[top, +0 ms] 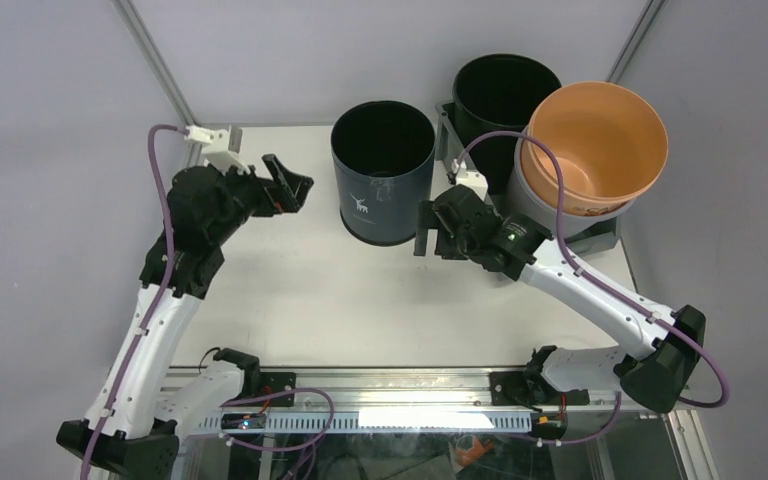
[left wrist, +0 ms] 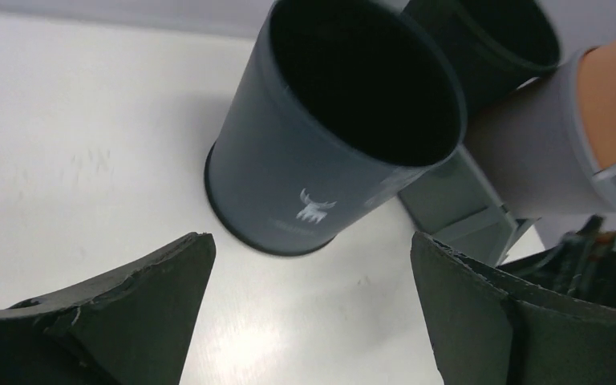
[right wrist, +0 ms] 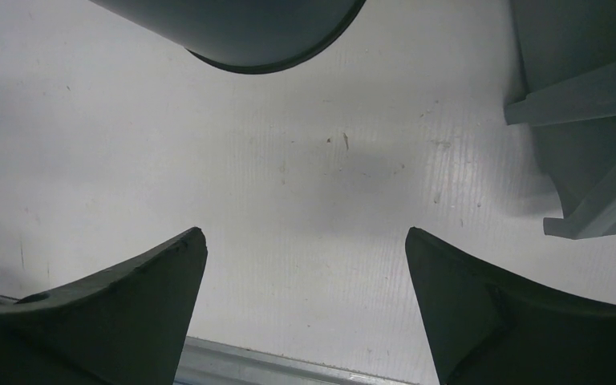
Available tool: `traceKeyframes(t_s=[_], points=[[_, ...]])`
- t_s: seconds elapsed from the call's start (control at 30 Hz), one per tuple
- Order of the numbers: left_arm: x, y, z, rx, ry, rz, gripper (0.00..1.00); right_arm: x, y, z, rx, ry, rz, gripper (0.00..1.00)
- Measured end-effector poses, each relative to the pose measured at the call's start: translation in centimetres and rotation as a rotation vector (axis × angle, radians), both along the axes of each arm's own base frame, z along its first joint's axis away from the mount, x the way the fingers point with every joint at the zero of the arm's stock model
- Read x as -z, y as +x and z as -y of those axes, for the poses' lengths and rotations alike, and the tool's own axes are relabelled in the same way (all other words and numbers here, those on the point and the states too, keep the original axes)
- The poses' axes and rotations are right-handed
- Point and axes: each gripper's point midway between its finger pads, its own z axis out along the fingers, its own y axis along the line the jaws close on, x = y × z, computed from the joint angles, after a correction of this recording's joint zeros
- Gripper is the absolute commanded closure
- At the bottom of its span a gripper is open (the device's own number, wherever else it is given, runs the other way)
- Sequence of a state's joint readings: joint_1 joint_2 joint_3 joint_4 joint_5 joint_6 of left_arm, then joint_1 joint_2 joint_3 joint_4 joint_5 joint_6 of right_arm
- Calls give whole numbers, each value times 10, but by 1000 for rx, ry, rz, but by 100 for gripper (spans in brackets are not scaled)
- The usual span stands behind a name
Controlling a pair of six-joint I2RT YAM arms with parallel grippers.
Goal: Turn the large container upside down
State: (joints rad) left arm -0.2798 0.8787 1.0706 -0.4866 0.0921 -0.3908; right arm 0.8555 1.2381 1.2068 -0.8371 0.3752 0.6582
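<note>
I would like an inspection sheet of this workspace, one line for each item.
Surface: white table, lightly scuffed.
Job's things: large container, dark bucket with deer logo, centre rear, in plain view; upright.
Clutter: grey crate, right rear, mostly hidden by buckets; black bucket; orange bucket nested in pale grey bucket.
Hands: left hand and right hand open, empty.
Cables: purple cables looped along both arms.
Surroundings: grey walls, metal frame posts.

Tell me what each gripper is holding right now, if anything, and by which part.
Nothing is held. The left gripper and the right gripper both stand open and empty, neither touching the dark deer-marked bucket.
</note>
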Motion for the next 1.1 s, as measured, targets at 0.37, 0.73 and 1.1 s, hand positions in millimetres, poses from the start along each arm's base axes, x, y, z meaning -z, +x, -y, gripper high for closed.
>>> traceKeyframes(t_s=[0.37, 0.73, 1.1], points=[[-72, 36, 114, 330, 103, 161, 1, -20, -21, 7, -65, 97, 45, 0], [-3, 95, 207, 544, 272, 84, 4, -45, -33, 22, -67, 156, 105, 1], [67, 99, 258, 607, 456, -21, 23, -47, -38, 31, -49, 153, 105, 0]])
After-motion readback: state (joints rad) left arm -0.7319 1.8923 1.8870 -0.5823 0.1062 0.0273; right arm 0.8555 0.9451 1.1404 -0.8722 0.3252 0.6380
